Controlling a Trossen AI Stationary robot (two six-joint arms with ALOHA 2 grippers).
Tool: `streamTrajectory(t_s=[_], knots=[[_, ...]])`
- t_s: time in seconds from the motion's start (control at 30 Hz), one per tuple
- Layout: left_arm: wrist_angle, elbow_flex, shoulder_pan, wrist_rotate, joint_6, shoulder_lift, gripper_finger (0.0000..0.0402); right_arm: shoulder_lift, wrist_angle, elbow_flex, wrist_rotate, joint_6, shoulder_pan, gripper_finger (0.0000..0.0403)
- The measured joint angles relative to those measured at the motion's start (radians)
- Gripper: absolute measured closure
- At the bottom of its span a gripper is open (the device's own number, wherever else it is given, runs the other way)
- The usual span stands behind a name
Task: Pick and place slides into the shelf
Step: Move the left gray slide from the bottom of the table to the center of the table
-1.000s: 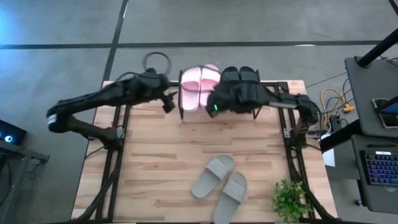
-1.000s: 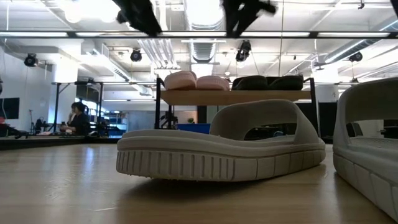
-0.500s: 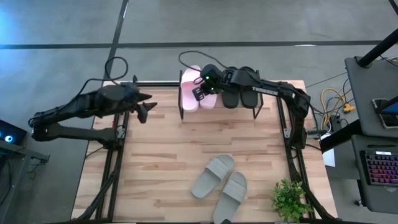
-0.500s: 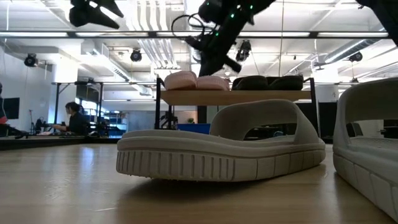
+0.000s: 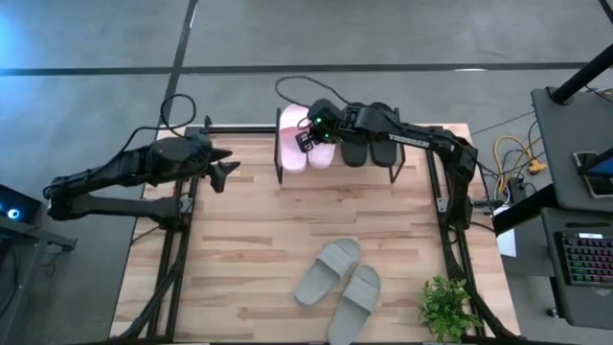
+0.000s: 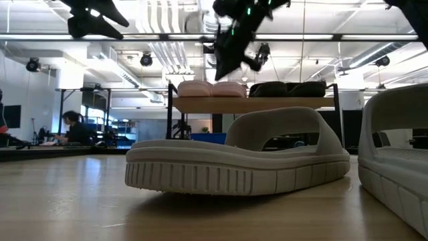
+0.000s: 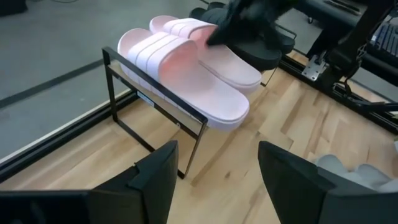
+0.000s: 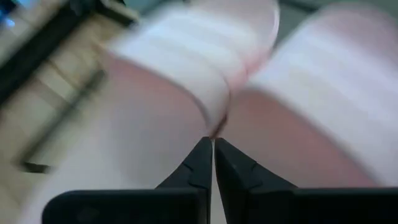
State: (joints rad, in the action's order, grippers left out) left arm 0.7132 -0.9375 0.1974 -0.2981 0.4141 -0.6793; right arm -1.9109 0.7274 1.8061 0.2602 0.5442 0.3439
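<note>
Pale pink slides (image 5: 305, 142) with striped straps, black slides (image 5: 369, 134), grey-green slides (image 5: 340, 278), light wood shelf (image 6: 254, 104).

Left arm is stretching in from the left edge of the desk, and its pincer (image 5: 228, 171) is hanging up in the air with the fingers (image 7: 152, 177) about half open, gripping nothing. Right arm is reaching across from the far right corner, with its pincer (image 5: 305, 137) pinched completely closed, fingertips (image 8: 200, 163) touching each other.
</note>
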Motion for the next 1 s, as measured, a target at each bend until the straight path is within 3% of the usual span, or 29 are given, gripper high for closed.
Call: streamTrajectory(t_s=[0.1,0.27,0.43,0.63,0.77,1.0], knots=[[-0.007,0.0,0.0,0.0,-0.001,-0.01,0.0194,0.015,0.013,0.06,0.025,-0.014,-0.013,0.039],[-0.032,0.0,-0.001,0.037,-0.007,-0.036,0.0194,0.011,0.256,0.127,-0.046,-0.049,-0.052,0.039],[-0.016,0.009,-0.001,0.044,-0.061,-0.07,0.0194,0.031,0.6,0.181,-0.063,-0.102,-0.243,0.039],[-0.014,0.013,-0.001,0.044,-0.193,-0.129,0.0194,0.038,0.796,0.174,-0.03,0.13,-0.527,0.038],[-0.014,0.013,-0.001,0.045,-0.276,-0.183,0.0194,0.018,0.774,0.171,-0.032,0.337,-0.712,0.0332],[0.097,0.013,-0.02,0.064,-0.393,-0.256,0.0194,-0.092,0.766,0.168,0.126,0.592,-0.927,0.0224]])
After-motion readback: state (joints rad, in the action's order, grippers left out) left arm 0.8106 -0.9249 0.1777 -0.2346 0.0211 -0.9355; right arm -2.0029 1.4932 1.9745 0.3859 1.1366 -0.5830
